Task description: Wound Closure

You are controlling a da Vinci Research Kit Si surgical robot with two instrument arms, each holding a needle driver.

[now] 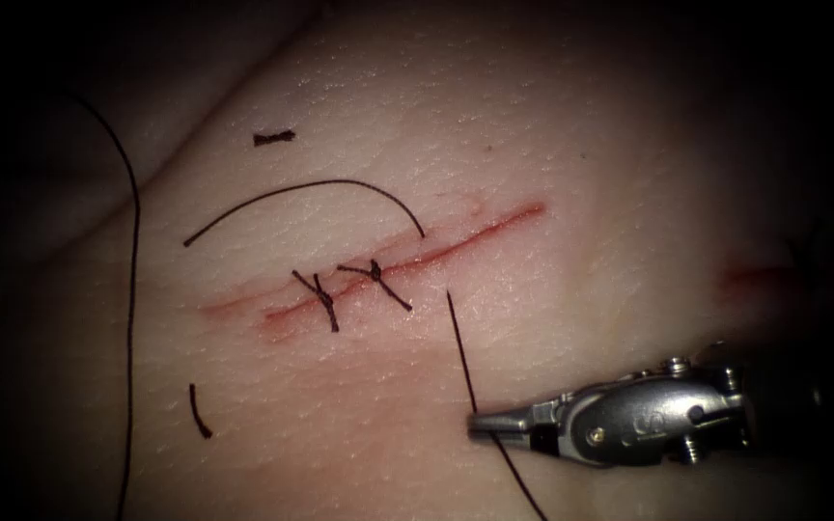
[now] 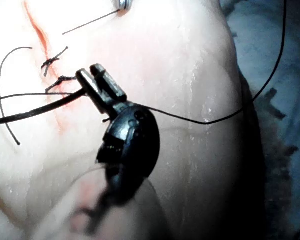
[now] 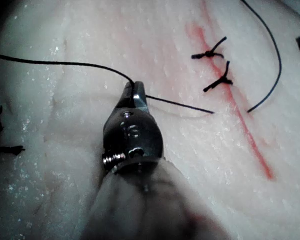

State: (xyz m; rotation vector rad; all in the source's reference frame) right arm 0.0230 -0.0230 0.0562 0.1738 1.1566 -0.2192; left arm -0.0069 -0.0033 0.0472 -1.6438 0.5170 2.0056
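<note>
- Endoscope view: the right end effector (image 1: 480, 423) is clamped on the thread (image 1: 462, 352) on the near side of the cut (image 1: 407, 262), right of two knots (image 1: 325, 297). The strand looks limp and light.
- Left wrist view: the left end effector (image 2: 92, 77) stands slightly parted around a dark strand (image 2: 35, 111); I cannot tell if it is gripped.
- Right wrist view: loose cut ends (image 3: 5, 149) lie nearby and could snag.

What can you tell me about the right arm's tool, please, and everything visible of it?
The right arm's tool is a shiny metal needle driver with screws at its wrist, coming in below the cut at the picture's right. Its slim jaws are shut on the dark thread, which runs up toward the cut and trails down past the tip. It holds no needle, and its tip lies low over the tissue.
</note>
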